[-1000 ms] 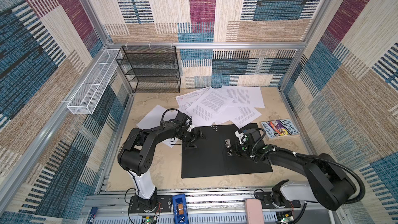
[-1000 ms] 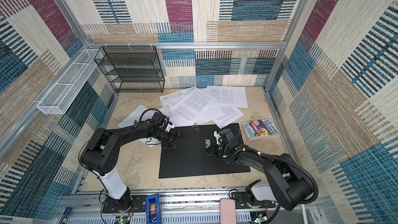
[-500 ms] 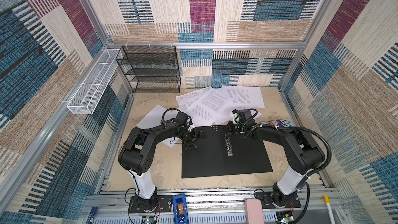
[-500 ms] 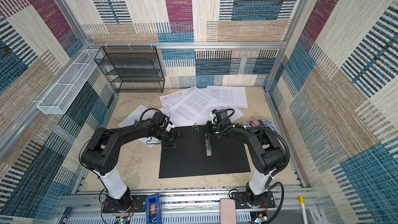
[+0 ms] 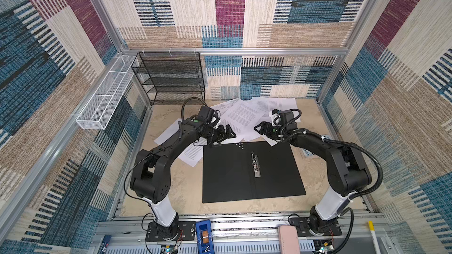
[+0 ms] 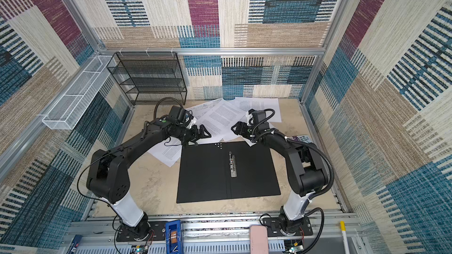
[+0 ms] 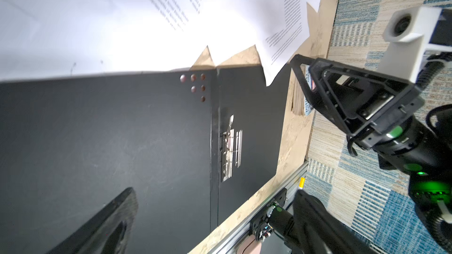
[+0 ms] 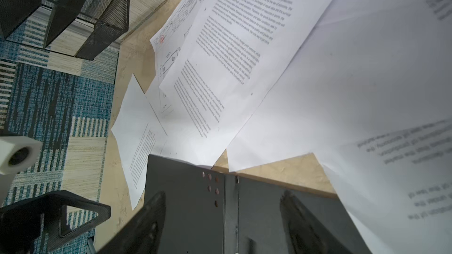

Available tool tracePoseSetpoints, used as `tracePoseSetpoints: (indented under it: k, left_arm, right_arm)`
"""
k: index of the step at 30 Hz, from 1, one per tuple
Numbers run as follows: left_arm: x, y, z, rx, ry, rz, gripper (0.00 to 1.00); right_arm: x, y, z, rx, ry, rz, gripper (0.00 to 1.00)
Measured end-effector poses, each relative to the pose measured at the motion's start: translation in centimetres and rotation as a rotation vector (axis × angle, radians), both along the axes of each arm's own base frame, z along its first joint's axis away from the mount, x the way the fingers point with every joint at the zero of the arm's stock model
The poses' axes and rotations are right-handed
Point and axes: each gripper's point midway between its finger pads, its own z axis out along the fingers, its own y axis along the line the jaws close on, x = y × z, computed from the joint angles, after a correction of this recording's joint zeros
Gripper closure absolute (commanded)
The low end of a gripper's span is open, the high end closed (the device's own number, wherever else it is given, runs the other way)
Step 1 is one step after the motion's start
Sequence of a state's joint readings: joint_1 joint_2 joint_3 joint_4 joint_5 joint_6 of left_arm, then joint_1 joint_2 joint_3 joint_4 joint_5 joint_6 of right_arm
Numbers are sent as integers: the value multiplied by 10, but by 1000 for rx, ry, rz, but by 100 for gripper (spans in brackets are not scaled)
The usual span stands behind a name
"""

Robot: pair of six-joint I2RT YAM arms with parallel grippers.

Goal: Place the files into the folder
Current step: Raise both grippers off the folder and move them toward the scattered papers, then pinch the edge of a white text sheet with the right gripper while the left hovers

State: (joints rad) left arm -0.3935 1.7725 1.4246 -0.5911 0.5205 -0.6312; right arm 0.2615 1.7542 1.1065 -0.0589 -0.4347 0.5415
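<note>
Folder (image 5: 252,169) lies open, black side up, centre of the table (image 5: 186,191); we see left gripper (image 5: 227,133) and right gripper (image 5: 258,129) both spread wide, empty, above the files (image 5: 242,116) at its far edge.

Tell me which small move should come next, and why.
Probably lower the open right gripper onto the nearest of the files and pinch its edge. The folder lies open, its clip holding no sheet; the files lie mostly beyond its far edge, and the left gripper, open too, holds nothing.
</note>
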Motion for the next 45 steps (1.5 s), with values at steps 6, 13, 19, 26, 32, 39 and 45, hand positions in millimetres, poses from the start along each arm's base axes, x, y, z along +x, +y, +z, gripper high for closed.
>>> tracePoseSetpoints:
  k: [6,13,19,26,32,39,45]
  left_arm:
    - [79,-2,-8,56,-97,53,1]
    - [167,6,-38,49,-152,116,1]
    - [197,4,-51,28,-179,103,1]
    - [191,11,-86,47,-102,100,0]
    - [186,15,-97,31,-92,104,0]
    - [187,17,-100,-2,-74,124,0]
    - [187,17,-102,-28,-77,132,1]
  right_arm:
    - [58,-11,1,-34,-40,-63,3]
    - [108,-23,-26,-55,-26,-100,1]
    - [132,-19,-34,-58,-30,-97,1]
    - [138,-21,-54,-52,9,-109,1]
    - [137,-12,-61,11,17,-90,2]
    - [138,5,-57,130,-21,-38,2]
    - [133,19,-56,179,-34,-1,2]
